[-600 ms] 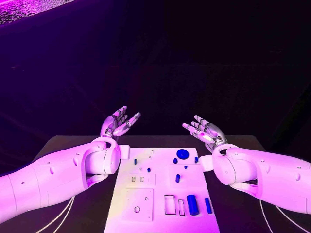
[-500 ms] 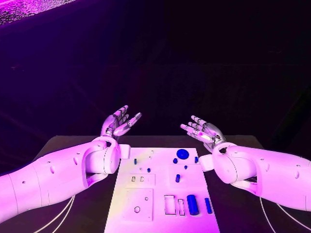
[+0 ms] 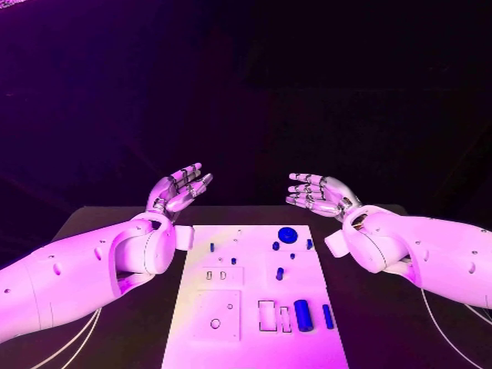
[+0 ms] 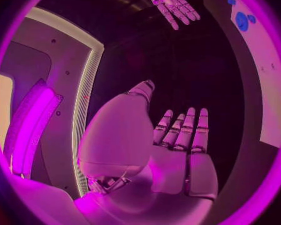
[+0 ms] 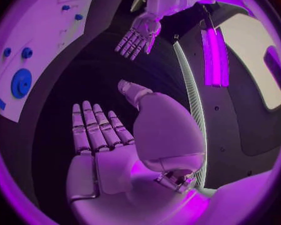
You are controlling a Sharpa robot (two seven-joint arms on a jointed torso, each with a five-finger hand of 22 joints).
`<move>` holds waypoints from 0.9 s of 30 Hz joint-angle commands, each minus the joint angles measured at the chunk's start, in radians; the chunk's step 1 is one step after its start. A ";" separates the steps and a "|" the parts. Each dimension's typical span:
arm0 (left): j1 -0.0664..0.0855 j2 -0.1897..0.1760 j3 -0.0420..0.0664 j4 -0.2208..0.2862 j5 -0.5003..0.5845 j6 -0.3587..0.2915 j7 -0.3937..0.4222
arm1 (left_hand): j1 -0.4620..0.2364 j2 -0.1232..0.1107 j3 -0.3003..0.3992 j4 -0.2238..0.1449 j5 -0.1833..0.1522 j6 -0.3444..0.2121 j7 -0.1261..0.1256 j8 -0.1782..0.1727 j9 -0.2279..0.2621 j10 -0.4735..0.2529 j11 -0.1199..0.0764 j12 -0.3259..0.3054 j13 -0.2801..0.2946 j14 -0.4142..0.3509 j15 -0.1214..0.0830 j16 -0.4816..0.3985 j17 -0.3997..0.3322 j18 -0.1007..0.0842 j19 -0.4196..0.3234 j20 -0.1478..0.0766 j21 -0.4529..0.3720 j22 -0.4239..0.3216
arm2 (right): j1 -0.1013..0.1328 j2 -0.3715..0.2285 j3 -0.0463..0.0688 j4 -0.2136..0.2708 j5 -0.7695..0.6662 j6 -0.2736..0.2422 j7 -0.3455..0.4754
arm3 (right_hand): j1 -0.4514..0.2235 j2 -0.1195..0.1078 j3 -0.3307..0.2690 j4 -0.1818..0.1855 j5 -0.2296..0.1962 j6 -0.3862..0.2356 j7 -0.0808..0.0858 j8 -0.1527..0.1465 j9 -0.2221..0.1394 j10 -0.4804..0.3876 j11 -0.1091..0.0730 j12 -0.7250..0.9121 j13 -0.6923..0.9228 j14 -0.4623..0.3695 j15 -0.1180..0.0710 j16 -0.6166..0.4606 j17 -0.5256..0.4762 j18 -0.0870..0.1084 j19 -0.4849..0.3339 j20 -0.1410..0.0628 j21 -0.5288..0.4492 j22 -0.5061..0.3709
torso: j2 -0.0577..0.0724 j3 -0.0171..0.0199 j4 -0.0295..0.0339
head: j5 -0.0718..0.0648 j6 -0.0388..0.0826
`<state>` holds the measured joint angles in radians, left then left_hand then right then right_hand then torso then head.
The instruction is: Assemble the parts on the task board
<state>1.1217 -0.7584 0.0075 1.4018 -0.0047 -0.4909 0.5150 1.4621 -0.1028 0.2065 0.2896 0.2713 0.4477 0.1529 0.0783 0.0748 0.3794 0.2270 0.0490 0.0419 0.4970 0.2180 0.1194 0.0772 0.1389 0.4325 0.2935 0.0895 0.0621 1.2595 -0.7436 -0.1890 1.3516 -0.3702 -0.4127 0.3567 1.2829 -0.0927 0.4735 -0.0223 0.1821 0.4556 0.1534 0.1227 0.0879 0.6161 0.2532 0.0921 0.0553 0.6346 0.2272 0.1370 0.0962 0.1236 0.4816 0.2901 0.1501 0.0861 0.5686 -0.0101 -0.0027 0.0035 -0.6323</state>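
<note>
— What lies beyond the black table (image 3: 124, 223)?
— Mostly darkness on the far side, dark cloth perhaps.
— Any light?
— A bright patterned strip (image 3: 8, 6) glows far left.

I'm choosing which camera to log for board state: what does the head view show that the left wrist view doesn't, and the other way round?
Head view alone: the task board's near end, with the long blue part and the slots beside it. Left wrist view alone: the left hand's empty palm from behind. Both: the open, empty right hand, the round blue part and the board's far end.
</note>
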 commanded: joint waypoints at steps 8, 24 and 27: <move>0.003 -0.066 0.002 0.081 -0.040 0.075 0.018 | 0.034 -0.018 0.057 -0.009 -0.008 0.378 0.096 0.123 0.066 0.531 -0.022 0.078 0.029 0.383 -0.049 0.125 0.081 0.046 0.383 -0.011 0.128 0.033 | 0.035 -0.001 0.005 -0.022 -0.538 0.043 -0.151 | 0.027 -0.057 0.086 -0.049 0.001 0.426 0.088 0.111 0.065 0.416 -0.070 0.003 0.009 0.386 -0.085 0.089 0.042 0.062 0.332 -0.029 0.125 0.032 | 0.040 -0.0016 0.0126 | -0.011 -0.001; 0.003 -0.158 0.010 0.234 -0.086 0.112 -0.016 | 0.052 -0.053 0.109 -0.017 -0.009 0.424 0.079 0.147 0.083 0.622 -0.045 0.062 0.029 0.467 -0.077 0.151 0.145 0.046 0.471 -0.041 0.163 0.035 | 0.070 0.005 0.006 -0.006 -1.048 0.114 -0.358 | 0.038 -0.131 0.031 -0.051 0.063 0.547 0.019 0.124 0.088 0.597 -0.147 -0.029 0.015 0.696 -0.196 0.247 0.205 0.058 0.545 -0.148 0.355 0.155 | 0.088 -0.0098 0.0308 | -0.031 0.000; 0.003 -0.172 0.014 0.258 -0.086 0.116 -0.018 | 0.053 -0.056 0.111 -0.018 -0.009 0.423 0.079 0.147 0.084 0.622 -0.045 0.060 0.029 0.463 -0.077 0.148 0.147 0.045 0.472 -0.041 0.164 0.034 | 0.071 0.006 0.006 0.003 -1.104 0.122 -0.385 | 0.030 -0.148 0.008 -0.046 0.063 0.548 0.009 0.113 0.093 0.588 -0.157 -0.030 0.015 0.780 -0.213 0.352 0.279 0.059 0.604 -0.175 0.438 0.206 | 0.100 -0.0121 0.0344 | -0.036 0.000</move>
<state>1.1236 -0.9274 0.0202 1.6493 -0.0723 -0.4071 0.5012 1.5183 -0.1496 0.3125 0.2715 0.2671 0.8673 0.2215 0.2224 0.1572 0.9976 0.1821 0.1123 0.0703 0.9596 0.1412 0.2676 0.2231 0.1713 0.8989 0.2519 0.2506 0.0959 1.3303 -0.7387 -0.1833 1.3498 -1.3220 -0.3282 0.0391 1.3133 -0.2353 0.4867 -0.0684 0.2423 1.0042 0.1677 0.2394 0.1805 1.2088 0.1025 0.0670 0.0703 1.3953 0.0153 0.4721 0.3657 0.1708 1.0727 0.1190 0.5756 0.2852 0.6543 -0.0191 0.0271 -0.0286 -0.6310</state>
